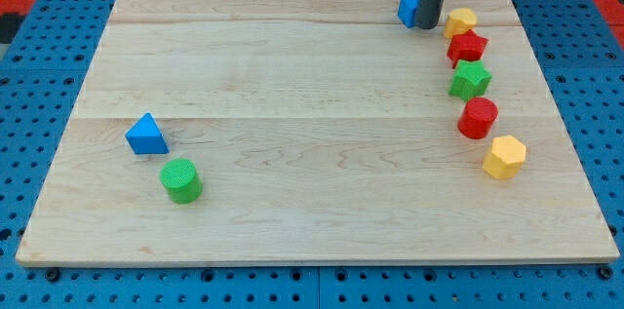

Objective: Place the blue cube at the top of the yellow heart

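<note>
My tip (428, 26) pressed against blue cube (409, 7), yellow heart (460, 21) just right, bare rod grasping nothing, no legible writing.

On the view's right we see a curving line of blocks: a red star (467, 48), a green star (470, 80) just below it, a red cylinder (478, 118), then a yellow hexagon (504, 157). Well apart, at lower left on the wooden board (312, 192), a blue triangle (146, 135) sits near a green cylinder (180, 180).
</note>
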Action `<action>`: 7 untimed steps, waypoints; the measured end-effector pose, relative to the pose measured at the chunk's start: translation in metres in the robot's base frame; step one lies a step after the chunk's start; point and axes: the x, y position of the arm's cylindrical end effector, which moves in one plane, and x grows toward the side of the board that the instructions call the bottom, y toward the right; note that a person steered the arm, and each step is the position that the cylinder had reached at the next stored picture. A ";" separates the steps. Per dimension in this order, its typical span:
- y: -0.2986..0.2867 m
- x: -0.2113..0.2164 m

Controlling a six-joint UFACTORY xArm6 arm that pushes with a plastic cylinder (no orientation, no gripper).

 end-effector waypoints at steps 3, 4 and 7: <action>-0.085 -0.022; -0.046 -0.067; -0.072 -0.035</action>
